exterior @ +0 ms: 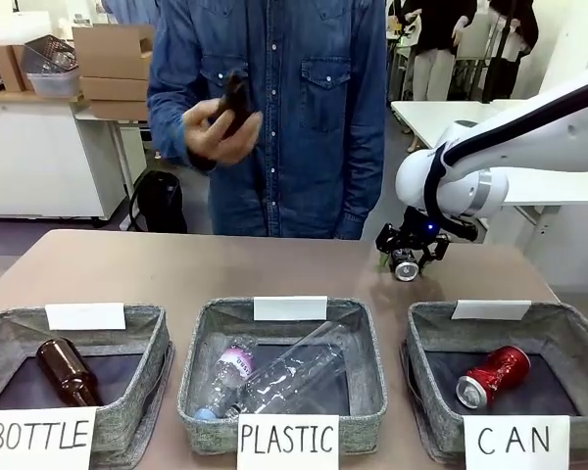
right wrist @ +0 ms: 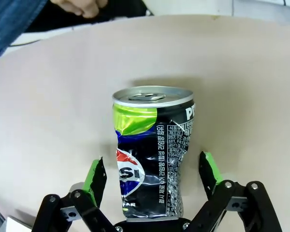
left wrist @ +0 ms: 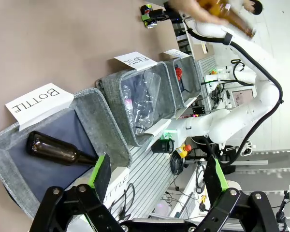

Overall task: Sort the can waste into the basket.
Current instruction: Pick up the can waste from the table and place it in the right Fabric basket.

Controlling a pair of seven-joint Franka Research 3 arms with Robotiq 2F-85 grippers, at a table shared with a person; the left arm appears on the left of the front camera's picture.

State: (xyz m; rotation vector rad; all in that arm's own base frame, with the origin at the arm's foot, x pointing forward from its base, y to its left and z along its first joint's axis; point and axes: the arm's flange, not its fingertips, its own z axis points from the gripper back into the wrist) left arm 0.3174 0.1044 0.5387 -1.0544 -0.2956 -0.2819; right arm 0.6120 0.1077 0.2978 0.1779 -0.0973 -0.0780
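Front view: the right gripper (exterior: 408, 262) is reaching down to the far right part of the table (exterior: 176, 274), just beyond the basket (exterior: 568, 333) signed "CAN", with a black can (exterior: 405, 266) between its fingers. In the right wrist view the black can (right wrist: 152, 150), dented at the waist and lying on its side on the tabletop, is sitting between the green pads (right wrist: 95, 176), which are standing just off its sides with a narrow gap showing on each side; whether they are pressing it cannot be told from here. A red can (exterior: 492, 375) is lying on its side on the dark bottom of the basket. Across the table, a person in a denim shirt is holding a brown bottle (exterior: 233, 103) in one hand (exterior: 220, 132). In the left wrist view the left gripper (left wrist: 157, 181) is hanging wide open and empty above the "BOTTLE" basket (left wrist: 94, 125).
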